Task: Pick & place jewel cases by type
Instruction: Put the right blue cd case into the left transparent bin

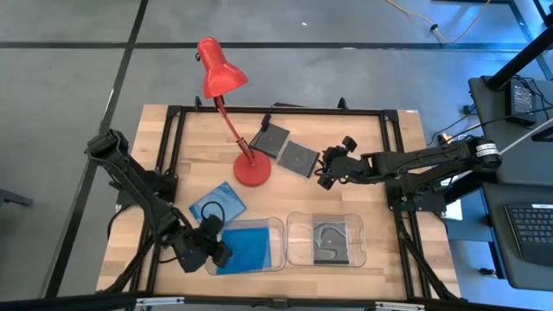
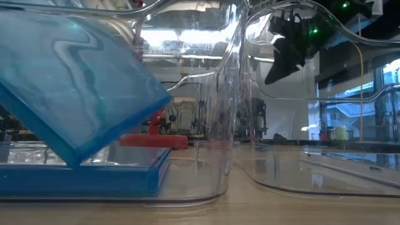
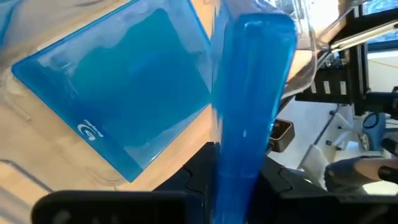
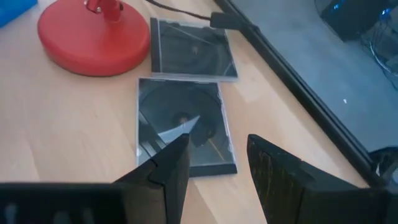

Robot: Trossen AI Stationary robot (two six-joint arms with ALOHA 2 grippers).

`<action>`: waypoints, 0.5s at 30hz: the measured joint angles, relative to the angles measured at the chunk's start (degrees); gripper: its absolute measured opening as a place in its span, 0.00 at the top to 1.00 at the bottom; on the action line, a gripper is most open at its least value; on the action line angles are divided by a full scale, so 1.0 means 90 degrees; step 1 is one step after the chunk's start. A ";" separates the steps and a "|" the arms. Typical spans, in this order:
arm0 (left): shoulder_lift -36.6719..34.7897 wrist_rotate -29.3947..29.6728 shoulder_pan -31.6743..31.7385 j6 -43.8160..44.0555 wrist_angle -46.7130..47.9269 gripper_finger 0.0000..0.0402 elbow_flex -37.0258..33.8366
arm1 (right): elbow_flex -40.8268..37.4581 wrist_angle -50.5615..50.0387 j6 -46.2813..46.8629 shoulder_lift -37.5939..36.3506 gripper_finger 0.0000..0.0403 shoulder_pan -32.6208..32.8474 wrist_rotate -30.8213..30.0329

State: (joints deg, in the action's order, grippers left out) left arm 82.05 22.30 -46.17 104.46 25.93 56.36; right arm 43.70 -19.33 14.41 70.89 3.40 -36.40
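Left gripper point(image 1: 213, 244) jaws clamping tilted blue jewel case point(image 3: 249, 112) over tray point(image 1: 278, 226), right gripper point(image 4: 217, 168) jaws parted above dark case point(image 4: 183, 127)

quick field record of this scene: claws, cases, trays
left claw: shut on a blue jewel case, tilted over the left tray
left tray: one blue case lying flat inside
right tray: one dark case
right claw: open, above the nearer of two dark cases
table: another blue case beside the lamp base
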 joint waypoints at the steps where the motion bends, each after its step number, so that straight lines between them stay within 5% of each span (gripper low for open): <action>1: 0.0022 -0.0015 0.0030 -0.0005 -0.0036 0.87 0.0000 | 0.0000 0.0044 -0.0050 0.0000 0.60 -0.0001 0.0001; 15: 0.0043 -0.0628 0.0232 -0.0022 -0.0026 0.83 0.0000 | 0.0000 0.0075 -0.0379 -0.0002 0.60 0.0000 0.0002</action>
State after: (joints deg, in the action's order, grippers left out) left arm 82.43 16.65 -44.07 104.27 25.70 56.36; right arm 43.70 -18.65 10.99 70.87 3.40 -36.38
